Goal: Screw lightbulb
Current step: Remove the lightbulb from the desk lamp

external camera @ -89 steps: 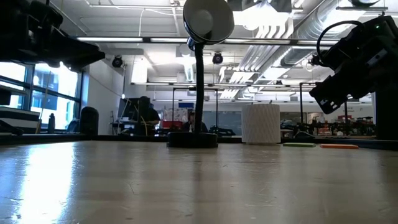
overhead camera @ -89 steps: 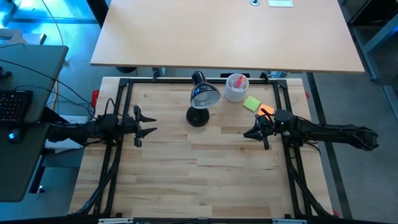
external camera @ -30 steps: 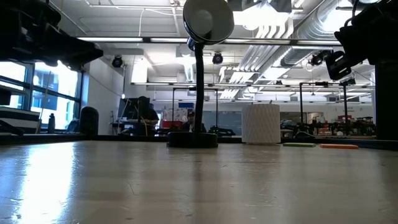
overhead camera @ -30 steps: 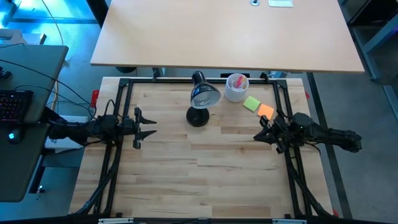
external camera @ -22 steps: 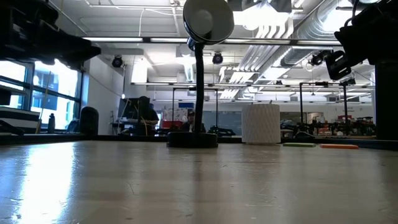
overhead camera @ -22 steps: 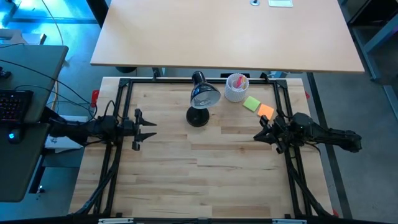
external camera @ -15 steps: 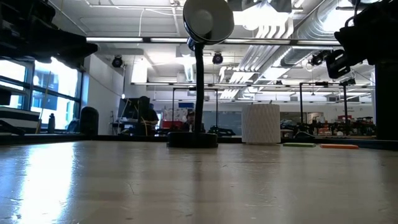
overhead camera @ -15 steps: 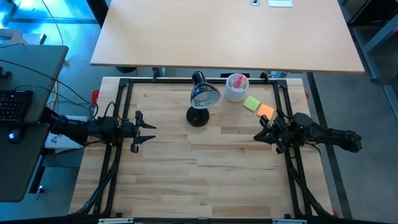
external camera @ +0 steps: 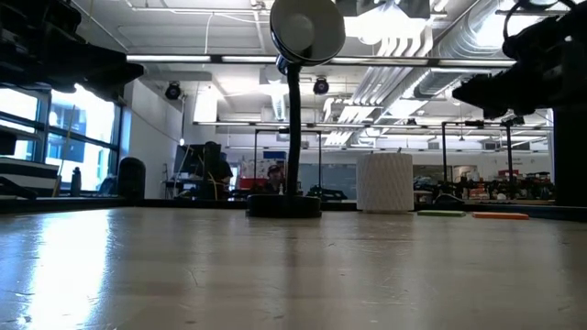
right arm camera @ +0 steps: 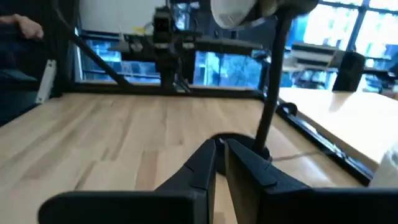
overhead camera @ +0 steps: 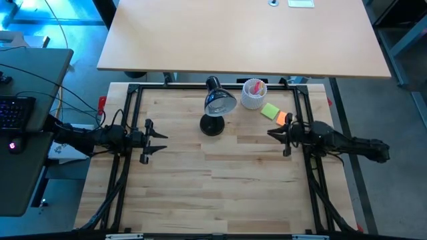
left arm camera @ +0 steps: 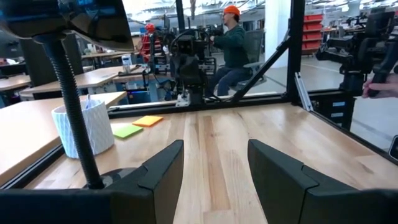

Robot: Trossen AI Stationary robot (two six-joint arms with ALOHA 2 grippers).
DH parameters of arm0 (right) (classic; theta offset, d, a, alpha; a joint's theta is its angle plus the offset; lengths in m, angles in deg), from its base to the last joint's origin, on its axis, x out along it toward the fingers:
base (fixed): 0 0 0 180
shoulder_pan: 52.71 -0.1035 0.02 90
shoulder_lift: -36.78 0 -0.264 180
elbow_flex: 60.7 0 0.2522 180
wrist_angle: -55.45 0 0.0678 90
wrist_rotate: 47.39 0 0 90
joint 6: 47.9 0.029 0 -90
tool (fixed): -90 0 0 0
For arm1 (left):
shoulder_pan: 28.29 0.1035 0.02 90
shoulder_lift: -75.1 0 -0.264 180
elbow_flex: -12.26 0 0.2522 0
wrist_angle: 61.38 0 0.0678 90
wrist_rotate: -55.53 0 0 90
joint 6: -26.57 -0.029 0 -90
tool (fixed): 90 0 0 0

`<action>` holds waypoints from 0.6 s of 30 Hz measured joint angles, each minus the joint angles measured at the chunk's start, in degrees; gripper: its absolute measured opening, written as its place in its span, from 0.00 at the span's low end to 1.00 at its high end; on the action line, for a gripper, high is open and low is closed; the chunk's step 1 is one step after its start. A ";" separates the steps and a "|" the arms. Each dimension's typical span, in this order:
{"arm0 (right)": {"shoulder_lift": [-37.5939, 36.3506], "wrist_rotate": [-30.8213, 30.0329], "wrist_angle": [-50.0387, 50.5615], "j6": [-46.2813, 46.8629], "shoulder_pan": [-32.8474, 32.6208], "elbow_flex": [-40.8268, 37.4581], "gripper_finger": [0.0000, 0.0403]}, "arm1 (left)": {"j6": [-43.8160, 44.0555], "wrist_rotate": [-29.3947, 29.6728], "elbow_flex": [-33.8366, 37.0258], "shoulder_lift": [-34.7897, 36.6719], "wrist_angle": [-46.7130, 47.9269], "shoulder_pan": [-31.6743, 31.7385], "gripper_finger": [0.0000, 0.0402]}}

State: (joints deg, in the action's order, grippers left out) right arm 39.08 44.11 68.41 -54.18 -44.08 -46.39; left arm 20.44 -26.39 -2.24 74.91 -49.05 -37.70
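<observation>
Since a second ago, the right gripper has been swung toward the black desk lamp, fingers together, empty. Left gripper is parked at the left edge, fingers apart, empty. Grain of the pale wood table is seen from above. A white ribbed cup (pink item inside, high view only) and sticky notes lie beyond. The lightbulb cannot be clearly told; a white shape is glimpsed in the lamp head.

Bright overhead ceiling lights, backlit silhouettes, soft blur.
</observation>
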 joint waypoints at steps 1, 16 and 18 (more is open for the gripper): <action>0.62 -0.15 0.02 0.27 0.07 0.00 0.08 | 0.01 -0.01 0.00 0.01 0.02 0.00 0.43; 6.71 -1.29 0.26 6.29 0.86 0.04 0.08 | 0.00 0.01 0.00 0.01 0.03 -0.01 0.43; 6.69 -1.32 0.26 6.29 0.86 0.04 0.08 | -0.01 -0.01 0.00 -0.01 0.04 0.01 0.43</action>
State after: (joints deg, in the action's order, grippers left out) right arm 45.78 42.79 68.68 -47.89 -43.21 -46.34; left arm 20.43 -26.40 -2.24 74.90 -49.01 -37.69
